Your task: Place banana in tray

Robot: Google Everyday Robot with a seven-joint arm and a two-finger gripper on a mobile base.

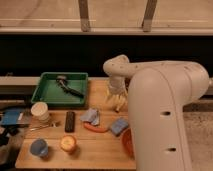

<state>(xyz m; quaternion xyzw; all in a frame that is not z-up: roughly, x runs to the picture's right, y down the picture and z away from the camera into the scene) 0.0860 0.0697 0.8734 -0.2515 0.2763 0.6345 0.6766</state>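
Observation:
The banana (pixel 120 104) is a small pale yellow shape lying on the wooden table, right of the tray. The green tray (pixel 50 93) stands at the table's back left, with a dark utensil (pixel 69 89) in it. My gripper (pixel 116 93) hangs at the end of the white arm, directly over the banana's upper end. I cannot tell whether they touch. The gripper is to the right of the tray's right rim.
My white arm (pixel 160 100) covers the table's right side. A red-orange stick (pixel 95 128), blue cloth (pixel 91 116), blue sponge (pixel 119 125), black remote (pixel 70 121), white cup (pixel 40 111), blue cup (pixel 38 147), orange fruit (pixel 68 144) and an orange bowl's edge (pixel 126 142) lie in front.

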